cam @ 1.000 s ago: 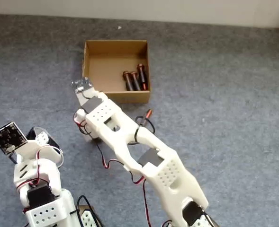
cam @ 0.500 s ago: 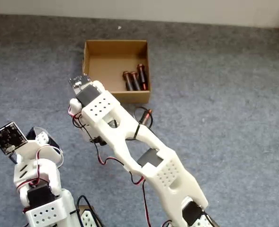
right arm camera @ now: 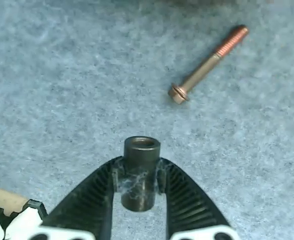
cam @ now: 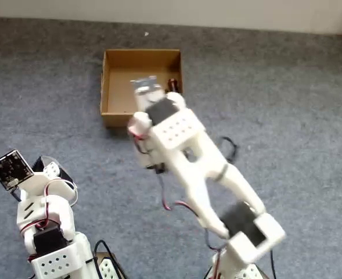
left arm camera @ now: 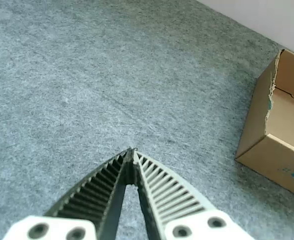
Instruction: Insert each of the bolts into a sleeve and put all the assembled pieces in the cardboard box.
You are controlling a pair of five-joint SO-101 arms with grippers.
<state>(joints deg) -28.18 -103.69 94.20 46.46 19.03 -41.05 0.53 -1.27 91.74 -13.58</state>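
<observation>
My right gripper (right arm camera: 140, 165) is shut on a dark sleeve (right arm camera: 142, 149), held upright just above the grey carpet. A copper bolt (right arm camera: 207, 64) lies flat on the carpet a short way beyond the sleeve, head end nearer to it. In the high view the right arm (cam: 176, 131) stretches over the front right part of the cardboard box (cam: 115, 87) and hides most of the assembled pieces; one end (cam: 172, 83) peeks out. My left gripper (left arm camera: 131, 151) is shut on nothing, low over bare carpet, with the box (left arm camera: 279, 125) off to one side.
Grey carpet covers the whole work area. The left arm (cam: 46, 215) sits folded at the lower left of the high view, well apart from the right arm. Loose cables (cam: 229, 148) trail beside the right arm.
The right arm has swung rightwards from the box's front left corner to over its front right part, now covering the bolt and most assembled pieces. The left arm has not moved.
</observation>
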